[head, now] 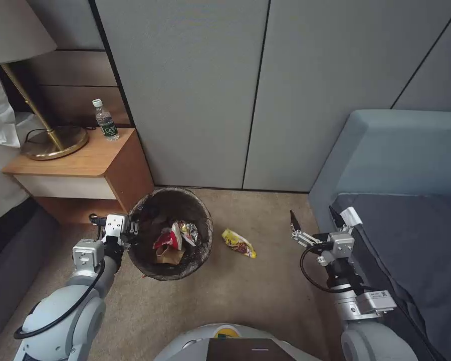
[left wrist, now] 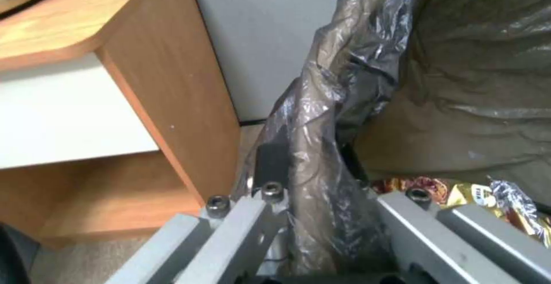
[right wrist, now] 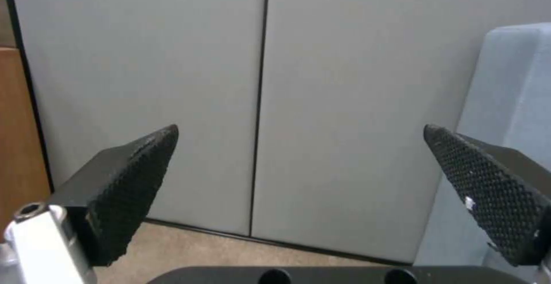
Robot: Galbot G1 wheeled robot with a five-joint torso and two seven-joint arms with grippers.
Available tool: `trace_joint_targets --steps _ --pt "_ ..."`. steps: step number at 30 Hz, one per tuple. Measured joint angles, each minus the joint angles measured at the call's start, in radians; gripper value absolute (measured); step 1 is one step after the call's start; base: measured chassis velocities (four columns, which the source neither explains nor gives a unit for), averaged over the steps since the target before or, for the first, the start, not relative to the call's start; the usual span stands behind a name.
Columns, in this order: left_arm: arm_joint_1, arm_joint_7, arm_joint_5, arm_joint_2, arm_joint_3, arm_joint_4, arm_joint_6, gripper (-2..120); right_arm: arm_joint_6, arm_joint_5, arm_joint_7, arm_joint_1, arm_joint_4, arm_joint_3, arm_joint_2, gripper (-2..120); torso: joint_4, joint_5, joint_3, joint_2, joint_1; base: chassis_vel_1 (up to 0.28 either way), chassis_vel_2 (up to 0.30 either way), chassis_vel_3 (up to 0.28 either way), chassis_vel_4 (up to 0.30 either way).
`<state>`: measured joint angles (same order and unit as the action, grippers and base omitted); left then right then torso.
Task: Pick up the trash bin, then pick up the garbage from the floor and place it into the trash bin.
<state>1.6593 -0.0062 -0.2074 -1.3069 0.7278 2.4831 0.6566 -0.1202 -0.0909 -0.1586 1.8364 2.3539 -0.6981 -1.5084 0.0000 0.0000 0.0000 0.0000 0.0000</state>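
The small round trash bin lined with a dark brown-black plastic bag [head: 169, 233] is held upright above the beige carpet floor [head: 245, 296], its mouth facing up, just beside the wooden bedside desk [head: 85, 160]. Inside it lie several pieces of garbage: a crushed red-and-white carton [head: 168, 239], a crumpled tan paper bag [head: 169, 254] and a silver snack wrapper [head: 189, 231]. One yellow snack wrapper [head: 238, 243] lies flat on the carpet just beside the bin, on the robot's right of it; its long axis runs diagonally, from the bin side away toward the robot's right and nearer the robot.

The left hand [head: 130, 228] is at the bin's rim on the robot's left side. In the left wrist view the bag-covered rim [left wrist: 321, 146] passes between its grey fingers [left wrist: 241, 223], which are closed on it, one outside and one inside the bin.

The right hand [head: 315, 220] hovers above the floor near the blue-grey bed [head: 386, 150], well apart from the yellow wrapper. Its black textured fingers [right wrist: 137, 180] are spread wide and hold nothing.
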Motion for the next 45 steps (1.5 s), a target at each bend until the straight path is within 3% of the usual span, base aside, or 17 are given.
trace_joint_targets --steps 14,17,19,20,22,23,27,32,45 --pt "0.014 -0.007 -0.016 0.005 0.012 0.018 0.008 3 0.107 -0.029 -0.004 -0.061 -0.012 0.015 0.082 100 0.0000 0.0000 0.000 0.000 0.000 -0.020 0.023 0.018 -0.026" --pt "0.031 -0.015 -0.027 0.009 0.025 0.018 0.018 3 0.237 -0.070 -0.016 -0.143 -0.051 0.061 0.178 100 0.0001 0.0002 0.000 0.000 0.000 0.000 0.000 0.000 0.000" --pt "0.034 -0.018 -0.028 0.010 0.025 0.018 0.020 3 0.266 -0.084 -0.020 -0.165 -0.059 0.071 0.202 100 0.0007 0.0001 0.000 0.000 0.000 0.000 0.000 0.000 0.000" --pt "0.039 -0.024 -0.031 0.010 0.027 0.018 0.023 3 0.306 -0.112 -0.026 -0.208 -0.086 0.094 0.244 100 -0.0003 0.0000 0.000 0.000 0.000 0.000 0.000 0.000 0.000" --pt "0.051 -0.030 -0.033 0.006 0.038 0.018 0.026 3 0.372 -0.170 -0.034 -0.316 -0.153 0.158 0.348 100 0.0003 0.0002 0.000 0.000 0.000 0.000 0.000 0.000 0.000" --pt "0.051 -0.030 -0.033 0.006 0.038 0.018 0.026 3 0.372 -0.170 -0.034 -0.316 -0.153 0.158 0.348 100 0.0003 0.0002 0.000 0.000 0.000 0.000 0.000 0.000 0.000" --pt "0.061 -0.030 -0.031 0.002 0.065 0.018 0.033 3 0.424 -0.254 -0.045 -0.462 -0.293 0.294 0.490 100 0.0002 0.0002 0.000 0.000 0.000 0.000 0.000 0.000 0.000" --pt "0.071 -0.029 -0.021 -0.010 0.057 0.018 0.040 3 0.442 -0.275 -0.048 -0.541 -0.410 0.397 0.522 100 0.0000 0.0002 0.000 0.000 0.000 0.000 0.000 0.000 0.000" --pt "0.074 -0.029 -0.004 -0.030 0.037 0.018 0.042 3 0.444 -0.285 -0.143 -0.721 -0.650 0.512 0.531 100 0.0000 0.0000 0.000 0.000 0.000 0.000 0.000 0.000 0.000"
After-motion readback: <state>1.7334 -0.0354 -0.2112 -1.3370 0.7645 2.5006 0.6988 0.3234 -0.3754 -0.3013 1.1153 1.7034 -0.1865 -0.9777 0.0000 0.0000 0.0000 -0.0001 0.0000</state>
